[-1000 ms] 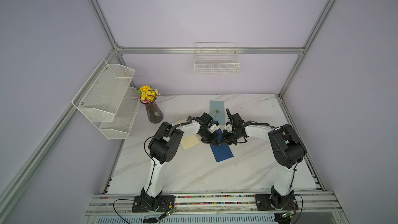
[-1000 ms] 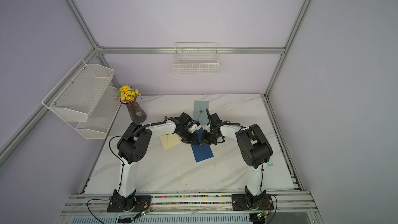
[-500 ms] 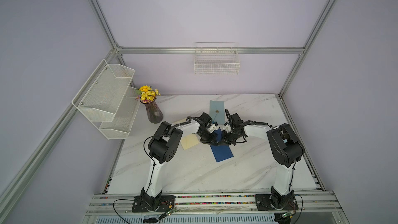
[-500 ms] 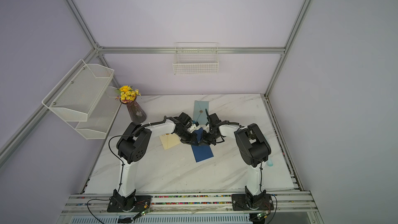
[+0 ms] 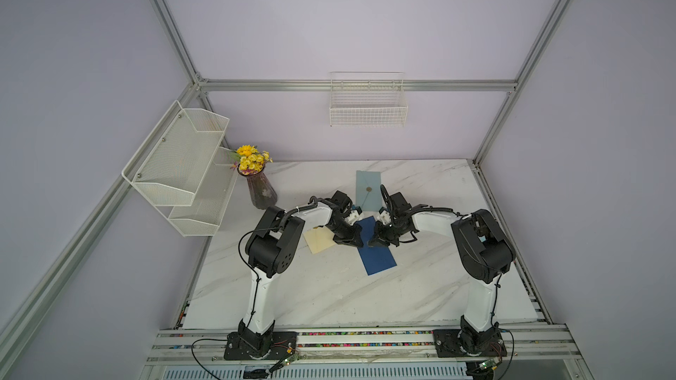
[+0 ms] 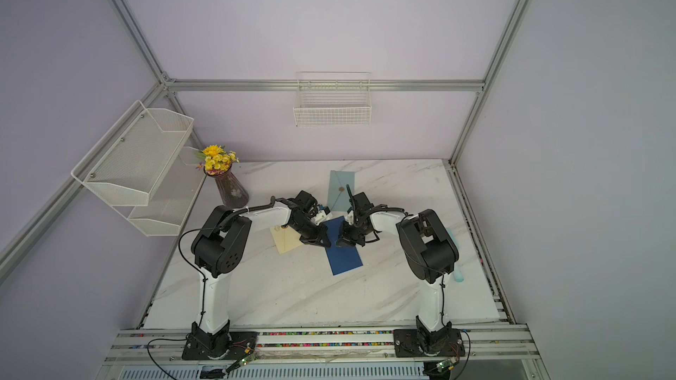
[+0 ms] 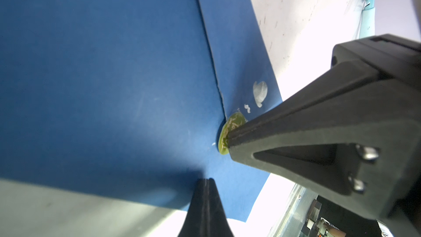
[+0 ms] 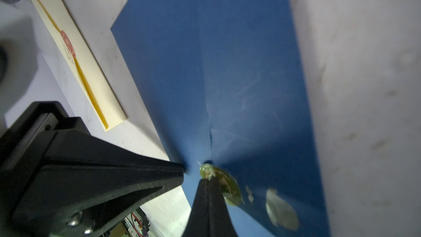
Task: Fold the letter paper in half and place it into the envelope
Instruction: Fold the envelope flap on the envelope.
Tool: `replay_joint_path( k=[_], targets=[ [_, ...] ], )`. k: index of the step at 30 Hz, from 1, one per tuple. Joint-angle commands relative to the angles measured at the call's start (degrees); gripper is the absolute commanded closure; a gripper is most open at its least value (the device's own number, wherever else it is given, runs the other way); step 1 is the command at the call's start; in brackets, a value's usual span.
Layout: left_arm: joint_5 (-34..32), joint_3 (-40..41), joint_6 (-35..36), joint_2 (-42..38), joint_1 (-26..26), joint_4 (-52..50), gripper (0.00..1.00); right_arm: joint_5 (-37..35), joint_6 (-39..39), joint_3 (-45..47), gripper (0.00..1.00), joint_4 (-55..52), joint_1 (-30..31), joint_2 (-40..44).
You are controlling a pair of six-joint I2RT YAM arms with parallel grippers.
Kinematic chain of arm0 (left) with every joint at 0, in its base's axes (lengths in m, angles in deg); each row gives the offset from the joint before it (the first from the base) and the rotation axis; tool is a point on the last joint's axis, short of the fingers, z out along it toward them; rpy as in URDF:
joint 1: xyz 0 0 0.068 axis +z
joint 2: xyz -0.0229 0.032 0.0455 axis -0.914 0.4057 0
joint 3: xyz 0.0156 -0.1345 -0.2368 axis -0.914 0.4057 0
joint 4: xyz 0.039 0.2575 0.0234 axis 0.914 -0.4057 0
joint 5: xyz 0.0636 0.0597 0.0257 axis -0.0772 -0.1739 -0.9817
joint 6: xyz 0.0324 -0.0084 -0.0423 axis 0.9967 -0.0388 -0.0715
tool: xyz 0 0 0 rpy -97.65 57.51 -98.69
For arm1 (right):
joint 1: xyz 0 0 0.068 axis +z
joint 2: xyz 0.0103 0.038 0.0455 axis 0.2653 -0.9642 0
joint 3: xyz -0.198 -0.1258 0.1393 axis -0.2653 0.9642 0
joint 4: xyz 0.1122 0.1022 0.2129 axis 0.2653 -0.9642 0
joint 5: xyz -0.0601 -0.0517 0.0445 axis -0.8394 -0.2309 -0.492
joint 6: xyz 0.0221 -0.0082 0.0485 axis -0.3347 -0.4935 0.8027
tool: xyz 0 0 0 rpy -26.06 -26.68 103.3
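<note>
I have both arms bent in toward the middle of the marble worktop (image 5: 329,294), their tips almost meeting over the dark blue envelope (image 5: 378,259) (image 6: 345,257). That envelope lies flat and skewed between the two arms, flap side up, with a green wax seal (image 7: 232,124) at the flap's point. My left gripper (image 7: 206,183) is pinched tight with nothing between its fingers. Its tip is down at the blue paper just beside the seal, though I cannot tell whether it presses on it. My right gripper (image 8: 206,184) is likewise closed and empty, its tip at the rim of the seal; seen from the left wrist, it covers part of the seal. White smears mark the blue paper next to the seal. A cream envelope (image 5: 319,241) with a red seal (image 8: 67,45) lies just beside the blue one, partly under the left arm. A pale grey-blue envelope (image 5: 367,184) lies farther back, near the blue one's far end. A vase of yellow flowers (image 5: 261,191) stands at the back left of the worktop
</note>
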Motion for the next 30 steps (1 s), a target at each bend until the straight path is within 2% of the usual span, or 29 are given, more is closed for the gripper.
replay_joint_path(
  k=[1,3,11,17,26,30],
  targets=[
    [-6.90,2.13,1.45,2.49,0.65,-2.75,1.00,-8.16,0.52,2.69,1.00,-5.10,1.58,-6.77],
    [-6.89,1.87,1.25,2.72,0.65,-2.72,1.00,-8.82,0.00,2.32,1.00,-6.41,1.58,-6.80],
    [-7.68,2.12,1.25,3.20,0.83,-2.75,1.00,-18.93,-0.46,1.87,1.00,-12.82,1.25,-3.42],
    [-7.89,2.49,1.34,3.48,1.00,-2.68,1.00,-22.61,-0.90,3.03,1.00,-15.33,0.25,-2.08],
    [-8.38,2.30,1.51,3.40,1.62,-3.00,1.00,-25.30,-1.65,3.49,1.00,-17.03,-1.10,-0.83],
    [-8.11,2.21,1.34,3.39,1.63,-3.01,1.00,-22.12,-4.15,2.83,1.00,-15.87,-1.06,-1.08]
  ],
)
